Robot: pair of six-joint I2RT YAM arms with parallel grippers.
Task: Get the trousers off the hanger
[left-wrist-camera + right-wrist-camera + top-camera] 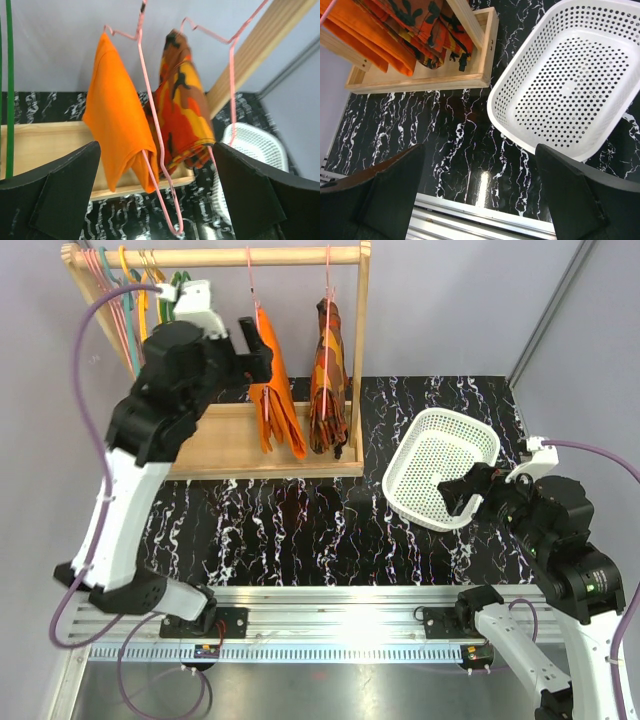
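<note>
Trousers [275, 390], plain orange and folded, hang draped over the pink hanger [251, 278], whose hook sits on the top rail of the wooden rack [210, 256]. Nothing of the task is done yet: the cloth is on the wire and untouched. Gripping it and drawing it off the hanger are both left.

The left arm [170, 370] is raised level with the garment. Its jaws are spread wide and empty, just to the left of the trousers and facing them. The right arm [560, 530] is well apart, high over the near edge of the white basket [432, 415], its jaws likewise spread and holding nothing.

Room is tight on the trousers' right, where a patterned garment [328, 380] hangs just beside them, with the rack's upright post beyond it. The hem hangs close above the rack's wooden base. To the front, the black marbled table [300, 530] gives open space, probably the easiest way to pull the cloth. Spare hangers [125, 290] crowd the rail's left end behind the arm.
</note>
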